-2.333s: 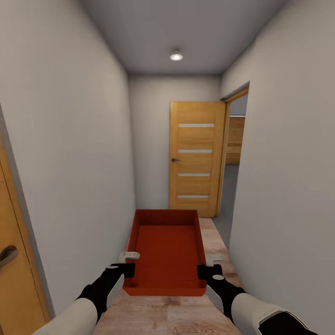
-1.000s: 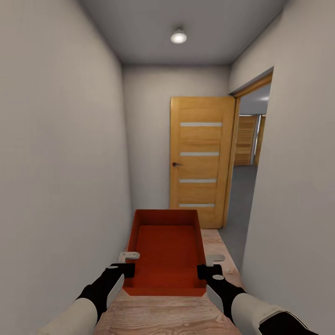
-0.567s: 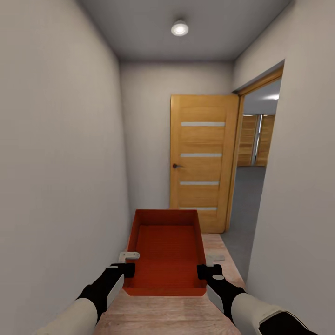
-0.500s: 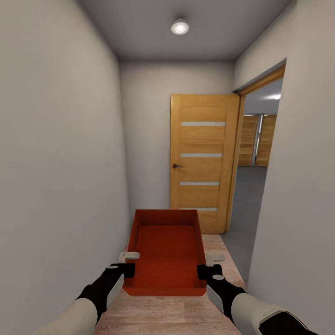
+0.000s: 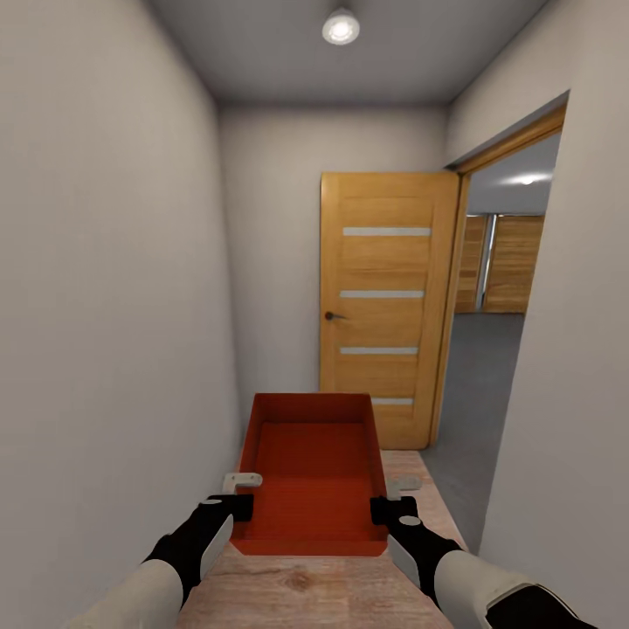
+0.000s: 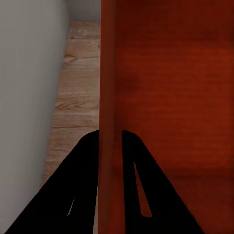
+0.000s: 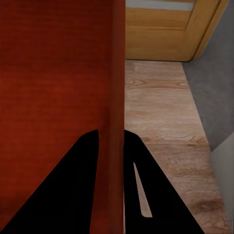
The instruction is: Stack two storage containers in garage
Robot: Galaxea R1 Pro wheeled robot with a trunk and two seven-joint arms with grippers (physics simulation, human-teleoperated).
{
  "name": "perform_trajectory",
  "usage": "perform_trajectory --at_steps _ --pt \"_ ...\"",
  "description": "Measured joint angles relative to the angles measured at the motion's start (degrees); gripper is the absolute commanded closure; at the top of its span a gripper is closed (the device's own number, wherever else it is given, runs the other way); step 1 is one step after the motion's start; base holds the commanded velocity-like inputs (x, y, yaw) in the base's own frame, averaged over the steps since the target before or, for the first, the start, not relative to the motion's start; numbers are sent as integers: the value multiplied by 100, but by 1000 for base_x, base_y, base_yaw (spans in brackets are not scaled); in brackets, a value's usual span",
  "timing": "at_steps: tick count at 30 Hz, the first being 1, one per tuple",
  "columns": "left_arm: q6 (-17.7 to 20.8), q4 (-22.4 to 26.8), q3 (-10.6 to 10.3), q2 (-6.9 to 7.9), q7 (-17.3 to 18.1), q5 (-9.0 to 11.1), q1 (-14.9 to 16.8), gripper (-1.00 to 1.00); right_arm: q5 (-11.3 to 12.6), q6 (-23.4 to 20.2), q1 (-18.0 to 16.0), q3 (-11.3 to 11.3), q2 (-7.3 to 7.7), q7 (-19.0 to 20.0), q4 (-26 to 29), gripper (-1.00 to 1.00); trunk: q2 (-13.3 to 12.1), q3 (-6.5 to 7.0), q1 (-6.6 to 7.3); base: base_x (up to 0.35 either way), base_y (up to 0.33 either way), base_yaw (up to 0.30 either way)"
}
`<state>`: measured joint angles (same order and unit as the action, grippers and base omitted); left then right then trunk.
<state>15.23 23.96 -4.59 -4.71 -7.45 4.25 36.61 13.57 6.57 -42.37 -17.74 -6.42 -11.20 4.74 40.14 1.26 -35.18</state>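
Head view: the left pincer [image 5: 234, 494] pinches the left wall of the orange-red storage container [image 5: 313, 476], one finger inside and one outside, as the left wrist view confirms with the wall [image 6: 108, 97] running between its dark fingers [image 6: 80, 195]. The container hangs level in front of the robot, above the light wood plank floor [image 5: 297, 594] of a narrow hallway. The right pincer [image 5: 395, 494] pinches the opposite wall in the same way.

To carry well, both grips should hold evenly so the box does not tilt, and the base needs a careful turn right through the opening, keeping the box corners off the wall and frame.

Plain grey-white walls [image 5: 105, 306] close in on either side. Ahead stands an orange-brown door [image 5: 384, 306]; to its right an open doorway shows dark grey concrete floor [image 5: 476, 384], probably the garage.
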Motion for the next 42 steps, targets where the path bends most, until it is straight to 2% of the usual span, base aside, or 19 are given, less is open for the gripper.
perform_trajectory --at_steps 28,42 --pt "0 3 13 -6 -1 -8 -1 100 -26 -9 -1 16 4 3 7 100 0 0 0 324 0 0" --pt "-12 2 -8 3 1 10 1 100 -53 -8 -1 40 1 0 14 100 -1 1 -3 12 0 -272"
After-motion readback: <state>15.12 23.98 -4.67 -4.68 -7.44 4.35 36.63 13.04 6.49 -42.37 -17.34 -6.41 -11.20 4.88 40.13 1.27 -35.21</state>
